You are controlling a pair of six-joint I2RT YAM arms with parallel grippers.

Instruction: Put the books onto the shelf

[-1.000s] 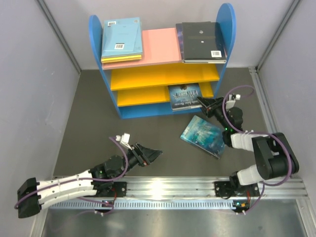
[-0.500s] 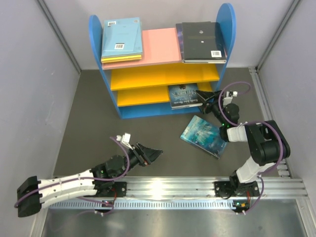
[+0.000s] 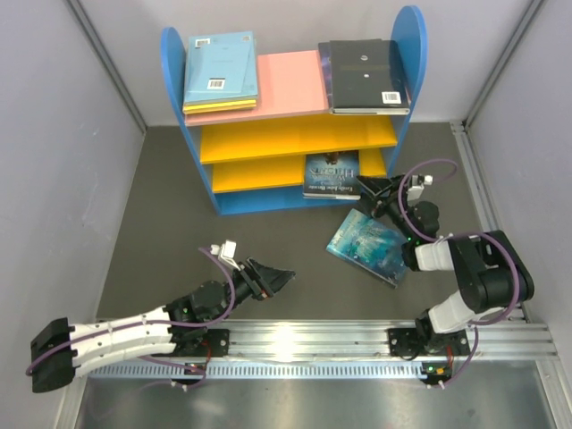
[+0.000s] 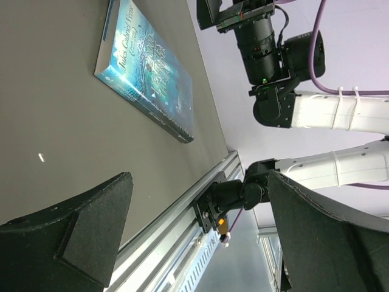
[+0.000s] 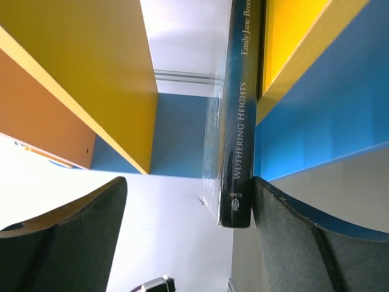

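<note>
Shelf (image 3: 413,36) with blue sides, pink top, yellow boards, light blue book (image 3: 220,67), black book (image 3: 365,73), teal book (image 3: 368,246)

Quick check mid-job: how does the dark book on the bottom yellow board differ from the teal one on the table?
Place: the dark book sits on the lowest yellow board of the shelf, its near end overhanging; the teal book lies on the table, not yet shelved. Pose: the dark book is square to the shelf; the teal book is skewed. Shared: both lie flat, cover up, and neither is gripped.
</note>
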